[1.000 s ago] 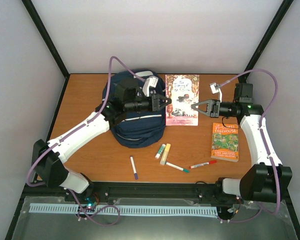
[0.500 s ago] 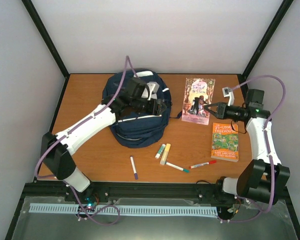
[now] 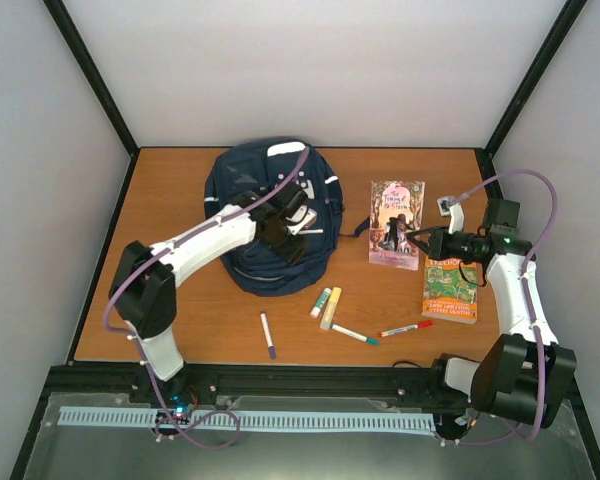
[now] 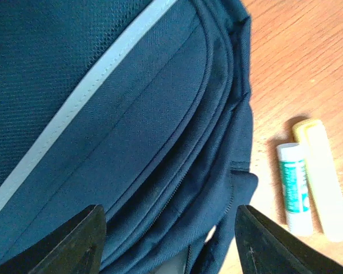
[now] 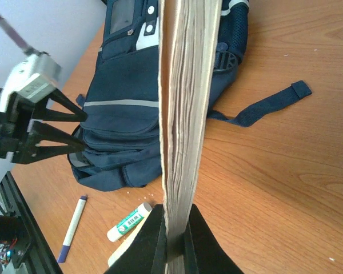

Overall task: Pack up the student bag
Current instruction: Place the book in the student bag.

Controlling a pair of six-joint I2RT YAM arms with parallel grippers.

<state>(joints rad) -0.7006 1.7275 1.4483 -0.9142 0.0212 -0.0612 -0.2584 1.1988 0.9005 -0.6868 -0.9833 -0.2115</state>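
Note:
The student bag (image 3: 265,180), navy with thin white stripes, lies at the back left of the table. My left gripper (image 3: 280,240) hovers open over the bag's lower front. In the left wrist view its fingers (image 4: 74,242) stand wide on either side of the bag's zipped seams (image 4: 160,142), with nothing between them. My right gripper (image 3: 417,243) is shut on a pink-covered book (image 3: 397,215) and holds it off the table to the right of the bag. In the right wrist view the book's page edge (image 5: 183,103) rises from the shut jaws, with the bag (image 5: 126,120) behind it.
An orange book (image 3: 450,285) lies flat under the right arm. Near the front lie a purple marker (image 3: 268,335), a glue stick (image 3: 321,302), a yellow highlighter (image 3: 331,308), a teal pen (image 3: 355,334) and a red pen (image 3: 406,328). A bag strap (image 5: 263,108) trails rightward on the wood.
My left gripper opened and swung back from the bag's right edge to over its lower front. My right gripper lowered the pink book and carried it right and nearer.

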